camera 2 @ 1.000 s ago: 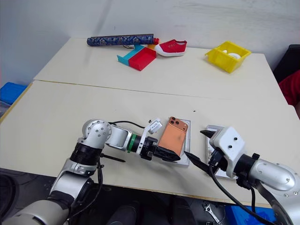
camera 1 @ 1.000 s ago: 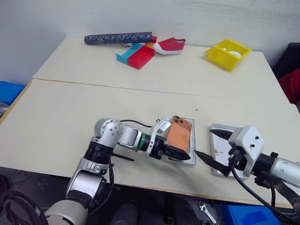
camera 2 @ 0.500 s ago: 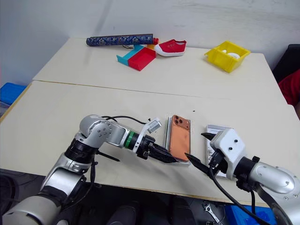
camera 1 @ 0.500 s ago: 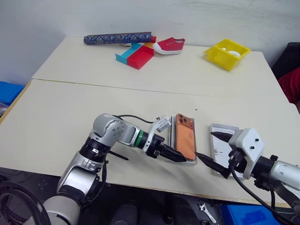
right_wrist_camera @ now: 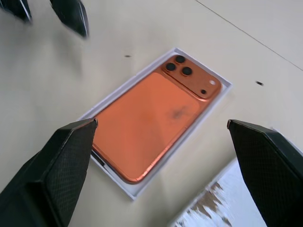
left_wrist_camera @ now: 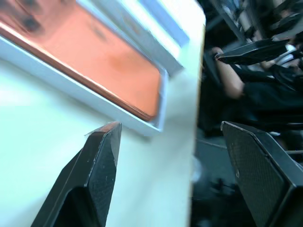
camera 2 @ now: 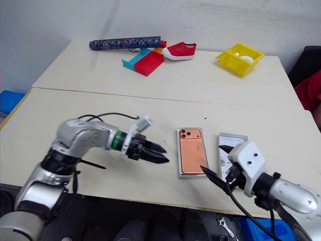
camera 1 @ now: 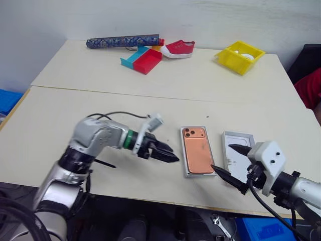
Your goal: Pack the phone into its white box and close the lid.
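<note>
Your phone (camera 1: 196, 152) lies flat, camera side up, inside the white box (camera 1: 185, 161) on the pale surface (camera 1: 75, 113). Your left hand (camera 1: 169, 154) hovers just left of the box, fingers parted and holding nothing. Your right hand (camera 1: 225, 163) sits by the box's near right corner, spread wide and empty. The lid (camera 1: 235, 150) lies just right of the box.

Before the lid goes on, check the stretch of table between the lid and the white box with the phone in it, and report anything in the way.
Nothing visible lies on the table between the lid and the white box holding the phone. The right gripper hovers open above that gap, one of its fingers near the box's near corner.
</note>
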Robot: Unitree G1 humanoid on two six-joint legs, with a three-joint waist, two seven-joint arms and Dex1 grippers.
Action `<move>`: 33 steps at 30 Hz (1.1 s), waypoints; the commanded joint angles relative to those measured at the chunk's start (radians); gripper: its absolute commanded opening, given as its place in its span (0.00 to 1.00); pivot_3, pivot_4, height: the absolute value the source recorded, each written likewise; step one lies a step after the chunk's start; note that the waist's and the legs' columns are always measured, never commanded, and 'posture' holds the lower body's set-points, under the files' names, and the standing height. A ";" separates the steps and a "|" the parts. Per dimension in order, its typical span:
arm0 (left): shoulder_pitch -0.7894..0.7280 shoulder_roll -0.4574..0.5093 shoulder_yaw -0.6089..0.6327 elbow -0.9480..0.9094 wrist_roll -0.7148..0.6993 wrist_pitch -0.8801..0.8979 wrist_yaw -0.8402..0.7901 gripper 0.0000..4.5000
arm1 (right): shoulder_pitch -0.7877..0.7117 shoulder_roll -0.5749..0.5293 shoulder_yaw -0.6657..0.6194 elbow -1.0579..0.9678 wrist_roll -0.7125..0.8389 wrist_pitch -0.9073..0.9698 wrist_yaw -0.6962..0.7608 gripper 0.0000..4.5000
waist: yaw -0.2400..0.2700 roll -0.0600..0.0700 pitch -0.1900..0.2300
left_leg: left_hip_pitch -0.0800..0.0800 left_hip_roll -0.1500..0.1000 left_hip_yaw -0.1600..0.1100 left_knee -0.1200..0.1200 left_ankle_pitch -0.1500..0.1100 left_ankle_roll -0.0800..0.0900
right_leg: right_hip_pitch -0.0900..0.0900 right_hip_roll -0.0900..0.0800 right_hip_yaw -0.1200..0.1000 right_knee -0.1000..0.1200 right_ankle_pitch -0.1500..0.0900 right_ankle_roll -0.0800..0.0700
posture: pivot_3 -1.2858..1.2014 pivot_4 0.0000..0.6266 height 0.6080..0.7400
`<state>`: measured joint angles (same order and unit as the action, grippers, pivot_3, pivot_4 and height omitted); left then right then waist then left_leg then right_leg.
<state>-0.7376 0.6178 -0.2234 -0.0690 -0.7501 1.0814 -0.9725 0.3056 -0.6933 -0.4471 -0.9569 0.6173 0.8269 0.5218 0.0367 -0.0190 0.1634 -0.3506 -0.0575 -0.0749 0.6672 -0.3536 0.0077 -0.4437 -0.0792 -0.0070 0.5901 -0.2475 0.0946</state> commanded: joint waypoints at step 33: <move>0.059 -0.003 0.080 -0.041 0.246 -0.593 -0.222 1.00 | -0.248 0.380 0.236 0.200 -0.183 0.235 -0.499 0.01 | -0.014 0.000 0.000 | 0.000 -0.001 0.002 0.001 0.000 0.004 | -0.001 0.001 0.001 0.003 0.001 0.000 | 0.52 0.24 1.00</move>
<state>-0.6863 0.6071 -0.1693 -0.0716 -0.5019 0.4946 -1.1945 0.0676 -0.3270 -0.1781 -0.7040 0.4039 1.0501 0.0113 0.0224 -0.0187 0.1631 -0.3505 -0.0581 -0.0727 0.6681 -0.3532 0.0113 -0.4442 -0.0783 -0.0056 0.5934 -0.2465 0.0949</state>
